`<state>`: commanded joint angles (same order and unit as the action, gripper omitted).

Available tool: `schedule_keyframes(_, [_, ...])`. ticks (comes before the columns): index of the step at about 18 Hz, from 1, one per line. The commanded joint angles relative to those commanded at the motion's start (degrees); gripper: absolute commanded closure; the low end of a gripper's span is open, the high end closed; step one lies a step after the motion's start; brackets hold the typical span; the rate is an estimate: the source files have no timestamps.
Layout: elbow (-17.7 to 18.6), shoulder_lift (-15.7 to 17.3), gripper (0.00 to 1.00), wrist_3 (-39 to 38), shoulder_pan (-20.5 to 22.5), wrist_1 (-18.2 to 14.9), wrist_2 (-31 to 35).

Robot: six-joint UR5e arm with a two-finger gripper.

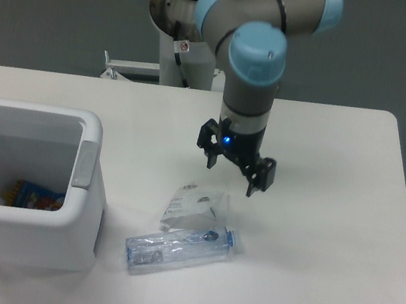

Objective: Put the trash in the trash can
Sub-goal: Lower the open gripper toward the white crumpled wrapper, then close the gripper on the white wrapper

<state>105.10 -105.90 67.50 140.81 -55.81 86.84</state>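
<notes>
Clear packet [196,201] lies just below the gripper [233,175], bottle [179,251] beyond it, trash can [84,202] well left. Jaws spread apart, empty, likely lined up for the packet.

You can't read the packet's [195,203] print; the bin's [86,179] lid is cut off left.

A white table [328,245]; possibly a colourful wrapper [36,196] in the bin.
</notes>
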Motion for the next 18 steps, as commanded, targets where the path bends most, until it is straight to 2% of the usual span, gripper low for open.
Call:
schedule_keyframes(5, [2.5, -1.3, 0.0, 0.0, -0.3, 4.7, -0.3])
schedule_keyframes(8, [2.6, -3.3, 0.0, -0.5, -0.4, 6.2, -0.2])
schedule_keyframes(9, [2.7, -3.4, 0.07, -0.6, -0.8, 6.3, -0.1])
schedule_keyframes(10, [2.8, -3.4, 0.22, -1.0, -0.9, 6.6, -0.1])
schedule_keyframes(11, [2.8, -3.4, 0.58, -2.8, -1.0, 6.5, 0.0])
schedule_keyframes(12, [2.8, -3.4, 0.77, -3.8, -1.0, 6.5, 0.1])
schedule_keyframes(13, [2.8, -3.4, 0.89, -4.0, -1.0, 6.4, 0.1])
schedule_keyframes(15, [2.9, -3.4, 1.0, -4.0, -1.0, 6.3, 0.3])
schedule_keyframes(18, [2.9, -3.2, 1.0, -4.0, -1.1, 5.9, 0.4])
